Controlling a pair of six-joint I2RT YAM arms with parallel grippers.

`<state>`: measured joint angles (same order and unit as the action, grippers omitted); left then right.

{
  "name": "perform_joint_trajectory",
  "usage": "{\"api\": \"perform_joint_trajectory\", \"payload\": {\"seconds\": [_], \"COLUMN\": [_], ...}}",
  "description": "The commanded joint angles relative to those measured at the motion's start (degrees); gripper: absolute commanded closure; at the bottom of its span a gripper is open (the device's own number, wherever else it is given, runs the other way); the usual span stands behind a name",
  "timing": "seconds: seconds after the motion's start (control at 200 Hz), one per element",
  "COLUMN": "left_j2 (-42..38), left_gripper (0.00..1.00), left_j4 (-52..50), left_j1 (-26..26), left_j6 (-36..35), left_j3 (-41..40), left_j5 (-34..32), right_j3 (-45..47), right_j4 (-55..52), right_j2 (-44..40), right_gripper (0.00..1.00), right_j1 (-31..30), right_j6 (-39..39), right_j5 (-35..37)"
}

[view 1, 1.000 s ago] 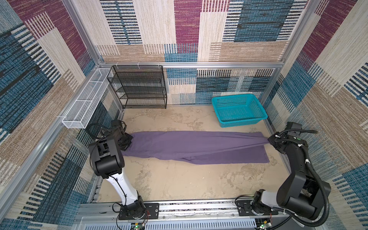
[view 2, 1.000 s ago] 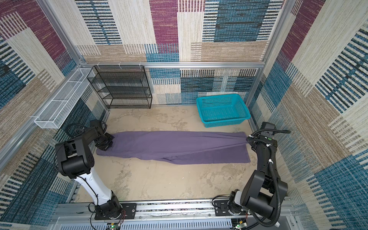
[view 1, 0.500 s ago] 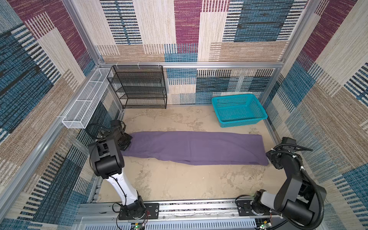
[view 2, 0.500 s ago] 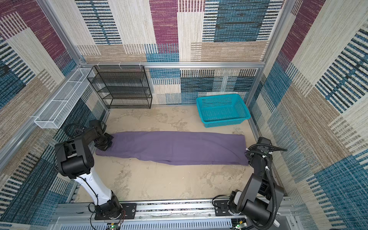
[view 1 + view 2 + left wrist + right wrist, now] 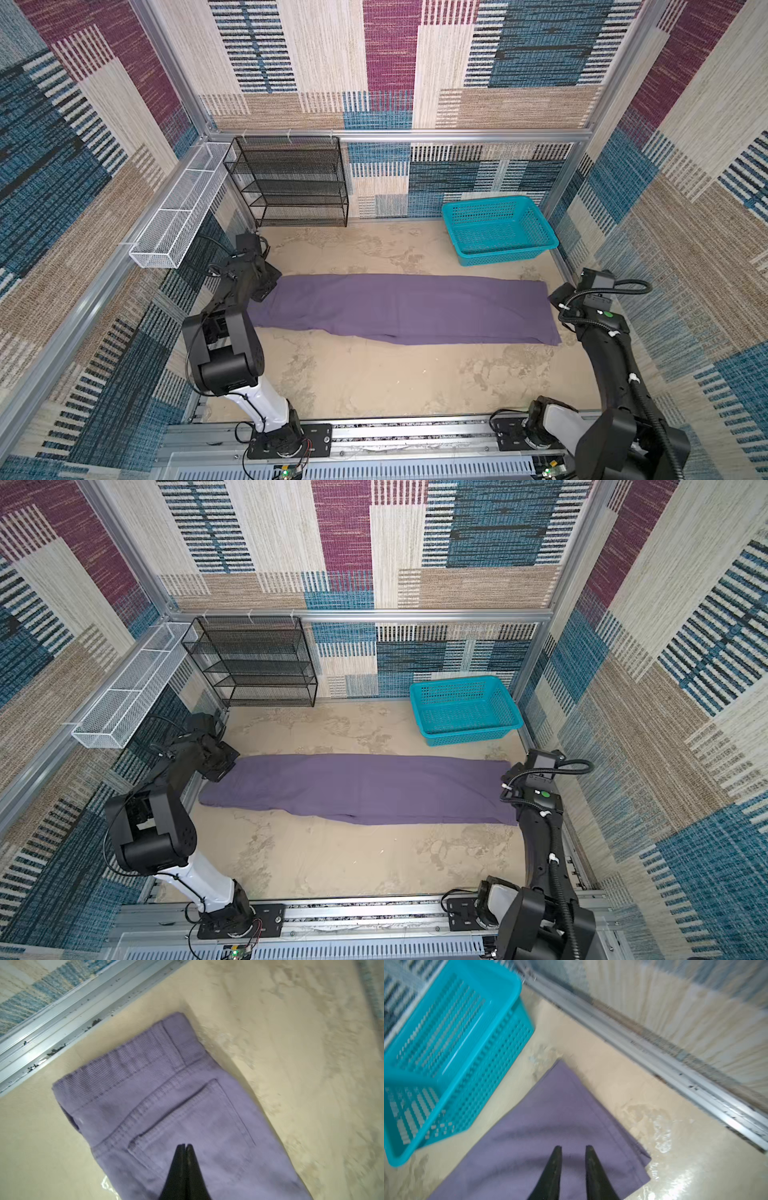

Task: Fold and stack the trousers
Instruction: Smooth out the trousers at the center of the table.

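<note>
Above trousers [image 5: 128, 1078] pocket [image 5: 193, 1118], left gripper [image 5: 185, 1145] closed, not touching.

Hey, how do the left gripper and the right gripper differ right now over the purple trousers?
The left gripper is shut, jaws pressed together; the right gripper is open, jaws apart. The left gripper is over the waistband end, by the back pocket; the right gripper is over the hem end, near the teal basket. Both hang over the flat trousers; neither visibly pinches cloth.

Trousers [image 5: 399, 309] plain muted purple; basket [image 5: 498, 230] teal.
</note>
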<state>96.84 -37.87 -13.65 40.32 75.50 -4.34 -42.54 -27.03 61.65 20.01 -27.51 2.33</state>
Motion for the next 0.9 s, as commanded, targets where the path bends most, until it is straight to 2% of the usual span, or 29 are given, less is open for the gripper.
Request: {"api": "perform_joint_trajectory", "payload": {"seconds": [0.0,0.07,0.145,0.255,0.366,0.486,0.691,0.897], "left_j2": [-3.59,-6.21,-8.51,-10.62,-9.80,-7.67,-4.82,-1.70], "left_gripper": [0.98,0.90,0.84,0.89,0.94,0.96,0.96,0.98], "left_j4": [-3.74,-3.88,-3.88,-4.10,-4.14,-2.96,-2.26,-0.43], "left_j1": [2.52,4.52,7.37,11.89,14.50,14.44,13.47,7.70], "left_j6": [-0.08,-0.22,-1.15,-1.94,-1.98,-1.23,-2.42,-2.36], "left_j3": [0.76,-0.23,-2.13,-5.85,-9.23,-12.96,-14.59,-17.10], "left_j5": [-2.33,-1.75,-1.59,-3.02,-3.15,-2.65,-4.08,-0.84], "right_j3": [3.05,3.21,2.81,3.08,2.33,-0.94,-5.74,-9.82], "right_j4": [2.62,4.40,6.68,11.49,14.11,14.07,12.64,13.05], "right_j2": [2.11,5.79,9.79,13.79,17.37,22.20,28.90,32.35], "right_gripper": [0.59,0.50,0.48,0.57,0.54,0.45,0.44,0.42], "right_j1": [-0.65,-0.64,-0.60,-0.66,-0.63,-0.59,-0.34,-0.21], "right_j6": [1.04,1.41,2.22,2.26,2.03,3.65,4.90,6.70], "right_j5": [-0.81,-1.15,-0.92,-1.96,-0.19,1.96,4.53,4.69]}}
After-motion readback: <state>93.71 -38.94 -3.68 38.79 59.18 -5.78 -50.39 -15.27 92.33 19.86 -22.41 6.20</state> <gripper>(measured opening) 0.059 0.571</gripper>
